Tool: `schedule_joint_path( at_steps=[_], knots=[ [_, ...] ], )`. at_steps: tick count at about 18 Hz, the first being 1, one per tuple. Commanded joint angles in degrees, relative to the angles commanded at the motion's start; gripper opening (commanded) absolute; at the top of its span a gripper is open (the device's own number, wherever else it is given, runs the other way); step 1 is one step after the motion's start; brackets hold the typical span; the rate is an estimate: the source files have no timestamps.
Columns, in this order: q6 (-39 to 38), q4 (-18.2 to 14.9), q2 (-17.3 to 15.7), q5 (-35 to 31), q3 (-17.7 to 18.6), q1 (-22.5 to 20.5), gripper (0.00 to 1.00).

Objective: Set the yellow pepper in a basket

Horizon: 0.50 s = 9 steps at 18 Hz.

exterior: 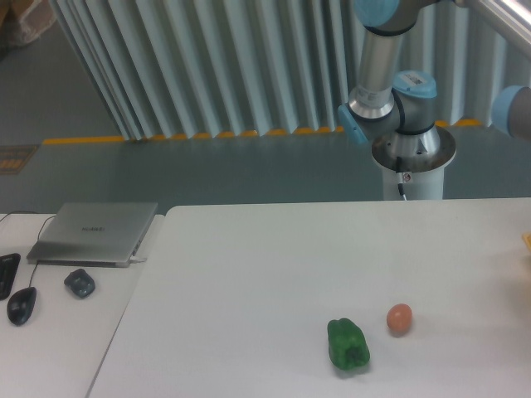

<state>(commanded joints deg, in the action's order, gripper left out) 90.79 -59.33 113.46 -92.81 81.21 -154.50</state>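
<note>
At the far left edge, part of a black object (7,272) is cut off by the frame, and just right of it a black mouse (21,304) lies on the white table (249,274). Farther right sits a small dark grey rounded device (80,283), and beyond it, toward the far side, a closed silver laptop (94,232) lies flat near the table's far left corner.

Behind the table runs a grey floor with a yellow-orange striped line (207,134), and behind that a wall of pale vertical slats (207,66).

In the near middle-right of the table lies 1 dark green pepper (348,345). Just right of it and slightly farther back, apart from it, sits 1 small orange-pink round fruit (399,318).

Beyond the table's far edge on the right stands the arm's round base (412,157), with a silver upright link (375,70) and light blue joints rising out of the top of the frame. A further blue-and-grey joint (514,112) shows at the right edge, where the arm runs out of view.

The gripper lies outside the frame, so its opening and what it holds cannot be told. The yellow pepper is not in view either. At the far right edge of the table a small sliver of yellow-orange (527,241) shows, too little to identify.
</note>
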Motion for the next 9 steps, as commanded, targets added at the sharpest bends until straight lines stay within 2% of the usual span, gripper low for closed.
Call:
schedule_joint_path(
  at_steps=[2,5,6,8,9],
  knots=[
    [0.0,0.1,0.09,0.0,0.09,-1.15,0.49],
    [-0.7,0.18,0.71,0.0,0.09,-1.85,0.59],
    [-0.53,0.27,0.71,0.0,0.09,-1.94,0.7],
    [-0.27,1.23,0.8,0.0,0.27,-2.2,0.99],
    [-0.87,1.59,0.88,0.0,0.53,-2.12,1.0]
  ],
)
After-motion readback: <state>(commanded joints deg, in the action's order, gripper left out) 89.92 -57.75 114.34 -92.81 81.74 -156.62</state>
